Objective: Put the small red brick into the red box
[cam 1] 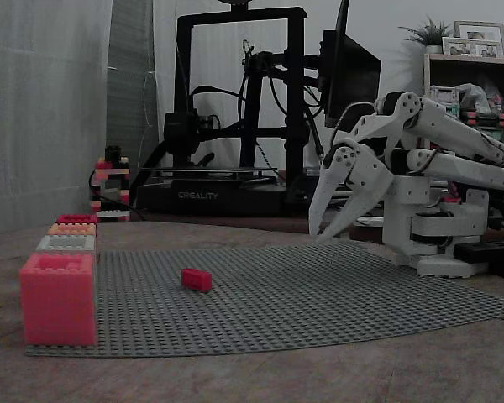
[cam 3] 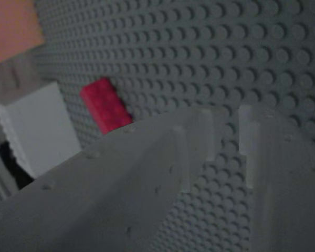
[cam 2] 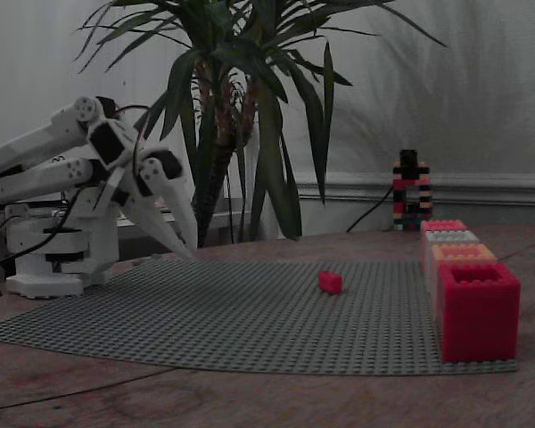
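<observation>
Along the left edge of the grey studded baseplate (cam 1: pixel 319 285) in a fixed view, four brick-built boxes are lined up: the big pink-coral box (cam 1: pixel 58 298) nearest, then a grey box (cam 1: pixel 65 243), an orange box (cam 1: pixel 71 228), and the red box (cam 1: pixel 76 218) farthest, largely hidden behind the others. What the boxes contain cannot be made out from this low angle. The small red brick (cam 1: pixel 196 280) is seen lying alone on open plate, well apart from the boxes. To the right, the white gripper (cam 1: pixel 329 228) is held above the plate's far edge, jaws parted moderately and gripping nothing. Bare studs are seen between brick and gripper. Beyond the boxes a multicoloured brick tower (cam 1: pixel 111 186) is seen.
</observation>
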`<action>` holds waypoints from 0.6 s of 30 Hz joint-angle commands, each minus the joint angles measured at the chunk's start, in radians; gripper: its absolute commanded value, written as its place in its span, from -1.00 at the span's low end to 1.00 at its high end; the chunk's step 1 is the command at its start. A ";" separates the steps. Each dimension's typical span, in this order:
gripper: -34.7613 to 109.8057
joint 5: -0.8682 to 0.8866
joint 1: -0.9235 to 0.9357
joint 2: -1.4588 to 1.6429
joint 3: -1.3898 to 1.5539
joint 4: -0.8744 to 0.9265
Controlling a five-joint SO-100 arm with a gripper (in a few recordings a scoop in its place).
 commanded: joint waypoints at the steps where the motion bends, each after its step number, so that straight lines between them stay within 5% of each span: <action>1: -0.52 0.021 -0.028 0.006 -0.009 0.031; 18: -0.52 -0.005 -0.028 0.006 -0.011 0.031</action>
